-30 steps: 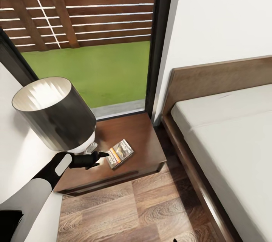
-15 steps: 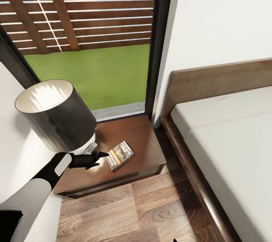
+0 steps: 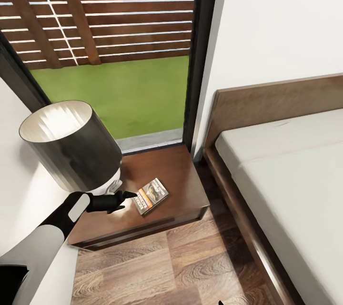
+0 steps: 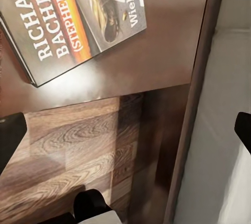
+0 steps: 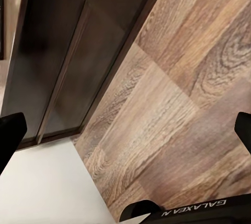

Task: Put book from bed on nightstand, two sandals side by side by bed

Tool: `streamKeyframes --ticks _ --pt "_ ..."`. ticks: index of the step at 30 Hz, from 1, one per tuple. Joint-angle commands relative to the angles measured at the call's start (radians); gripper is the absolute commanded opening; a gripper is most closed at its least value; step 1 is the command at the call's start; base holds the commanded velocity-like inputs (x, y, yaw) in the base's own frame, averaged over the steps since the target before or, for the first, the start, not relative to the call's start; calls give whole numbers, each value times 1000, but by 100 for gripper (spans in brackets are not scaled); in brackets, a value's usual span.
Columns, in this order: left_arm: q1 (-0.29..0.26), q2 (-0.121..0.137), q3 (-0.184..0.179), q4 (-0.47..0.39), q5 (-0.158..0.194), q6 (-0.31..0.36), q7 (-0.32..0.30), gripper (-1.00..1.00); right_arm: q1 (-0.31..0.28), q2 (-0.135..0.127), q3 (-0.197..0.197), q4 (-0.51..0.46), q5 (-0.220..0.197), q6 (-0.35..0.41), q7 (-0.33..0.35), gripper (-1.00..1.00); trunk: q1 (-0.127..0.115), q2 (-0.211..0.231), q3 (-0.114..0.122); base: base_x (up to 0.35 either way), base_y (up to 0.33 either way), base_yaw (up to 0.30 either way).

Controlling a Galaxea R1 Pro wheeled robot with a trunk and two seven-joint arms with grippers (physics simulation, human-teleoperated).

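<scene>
the book (image 3: 152,195) lies on the nightstand (image 3: 183,179), just beyond the left gripper (image 3: 127,195), spread wide, empty.

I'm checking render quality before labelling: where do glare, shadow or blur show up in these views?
Head view: soft sheen on the nightstand top, lamp shade lit inside, slight overall softness. Left wrist view: the book title is sharp; a pale glare streak crosses the wood beside it. Right wrist view: floor grain is crisp, evenly lit.

place: home bedroom | evidence: low wooden bed (image 3: 267,162) with pale mattress lay to the right of the left gripper (image 3: 129,195) | dark nightstand (image 3: 176,176) under the gripper carried a shaded lamp (image 3: 71,145) | tall window (image 3: 109,53) ahead faced lawn | wood-plank floor (image 3: 157,267)
</scene>
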Motion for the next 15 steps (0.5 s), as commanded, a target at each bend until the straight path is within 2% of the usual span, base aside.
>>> streamKeyframes --ticks 1,15 --pt "-1 1 -5 0 -1 1 -4 100 -1 -1 8 1 -8 -7 1 100 0 0 -1 0 0 0" --pt "-1 2 -6 0 0 3 -4 100 0 -1 8 1 -8 -7 0 100 0 0 14 0 0 0"
